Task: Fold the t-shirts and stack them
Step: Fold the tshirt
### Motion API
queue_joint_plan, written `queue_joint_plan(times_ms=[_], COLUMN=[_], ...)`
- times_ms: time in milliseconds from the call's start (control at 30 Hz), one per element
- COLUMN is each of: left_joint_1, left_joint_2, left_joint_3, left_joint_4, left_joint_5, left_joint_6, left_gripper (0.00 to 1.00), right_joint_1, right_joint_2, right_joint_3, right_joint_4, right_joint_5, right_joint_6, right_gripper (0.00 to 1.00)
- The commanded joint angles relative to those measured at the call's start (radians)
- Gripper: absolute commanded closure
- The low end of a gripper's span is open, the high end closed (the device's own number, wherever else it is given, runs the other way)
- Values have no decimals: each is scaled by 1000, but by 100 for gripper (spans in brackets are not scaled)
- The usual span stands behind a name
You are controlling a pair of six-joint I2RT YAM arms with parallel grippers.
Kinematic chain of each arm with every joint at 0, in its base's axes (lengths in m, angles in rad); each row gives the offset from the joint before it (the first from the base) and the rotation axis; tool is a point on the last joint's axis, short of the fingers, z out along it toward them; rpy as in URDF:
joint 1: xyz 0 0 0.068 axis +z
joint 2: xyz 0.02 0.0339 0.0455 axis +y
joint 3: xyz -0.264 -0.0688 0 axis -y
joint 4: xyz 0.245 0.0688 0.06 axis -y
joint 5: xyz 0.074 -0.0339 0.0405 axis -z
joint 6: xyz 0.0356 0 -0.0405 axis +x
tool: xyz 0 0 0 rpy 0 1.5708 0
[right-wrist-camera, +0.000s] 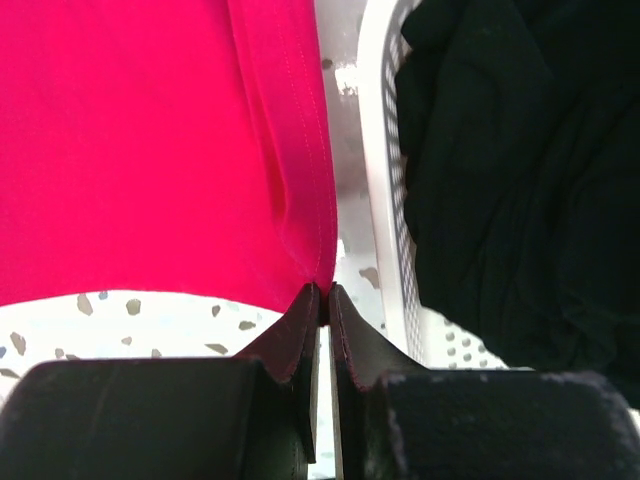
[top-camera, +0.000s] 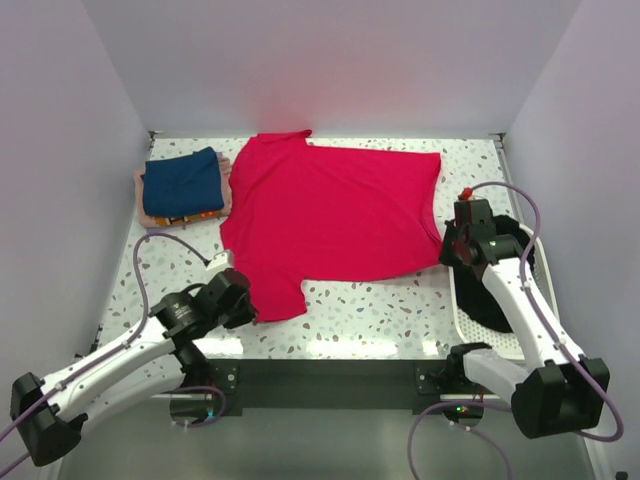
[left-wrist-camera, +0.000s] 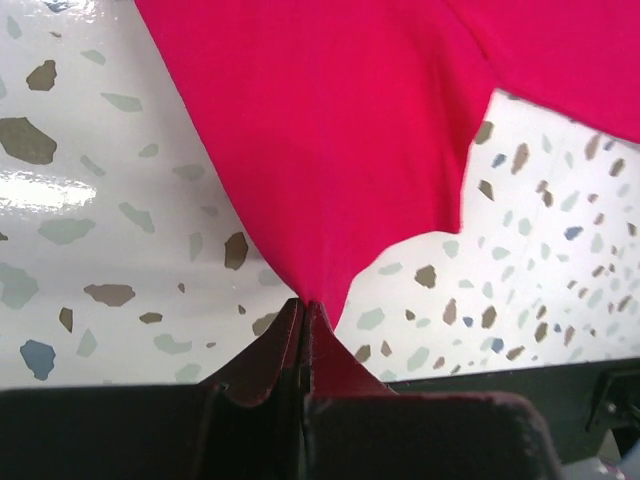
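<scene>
Lab test booth: plain white walls, speckled table.

Flat crimson tee beside folded navy tee

Top view: bright, even, diffuse light from overhead, with soft shadows only. The red t-shirt throws a pink cast on the back wall, upper centre. Left wrist: glare streaks on the table at left and upper left; left gripper soft and dark at the bottom. Right wrist: black cloth at right is underexposed, folds barely readable. Hot spot top centre, possibly on the basket rim.
</scene>
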Motion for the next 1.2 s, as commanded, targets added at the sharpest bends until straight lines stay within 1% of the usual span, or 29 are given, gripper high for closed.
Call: queue_joint_plan(times_ms=[0,167,267,367,400,433,467,500,533,567,600,633,667,733,767,833,967,1067,1167], left_joint_1=[-6,-5,-6,-6,-5,-5,-6,-5,-6,-5,-5,-5,0,9,29,62,191,230,244], left_joint_2=[-64,-184,-240,-250,-238,-192,-160,-126,-53,-14,24,104,142,247,276,354,454,525,630], left_joint_3=[69,136,187,202,196,192,187,189,199,210,225,263,291,366,385,429,469,520,599], left_joint_4=[-90,-216,-268,-196,-129,-95,-58,10,44,80,130,144,157,183,198,244,318,373,404], left_joint_5=[43,85,80,74,71,66,65,63,62,60,48,33,5,-24,-36,-23,46,80,97], left_joint_6=[36,21,4,33,71,86,134,157,177,235,261,284,342,393,444,487,596,668,735], left_gripper=[100,100,100,100,100,100,100,100,100,100,100,100,100,100,100,100,100,100,100], right_joint_1=[6,17,28,28,28,29,29,28,28,29,29,28,28,28,28,28,26,25,22], right_joint_2=[-61,-139,-150,-122,-98,-85,-73,-44,-29,-9,28,51,71,129,146,184,279,341,408], right_joint_3=[-10,-13,-7,-7,-7,-4,-1,2,13,21,37,50,62,96,108,146,212,258,320], right_joint_4=[-102,-163,-179,-169,-162,-154,-134,-127,-120,-108,-100,-94,-88,-79,-74,-70,-67,-64,-60], right_joint_5=[20,25,25,10,5,6,8,6,2,-1,-1,-3,-7,-9,-4,0,36,51,51], right_joint_6=[32,54,61,52,46,43,38,31,26,21,8,1,-5,-26,-31,-48,-69,-81,-95], right_gripper=[100,100,100,100,100,100,100,100,100,100,100,100,100,100,100,100,100,100,100])
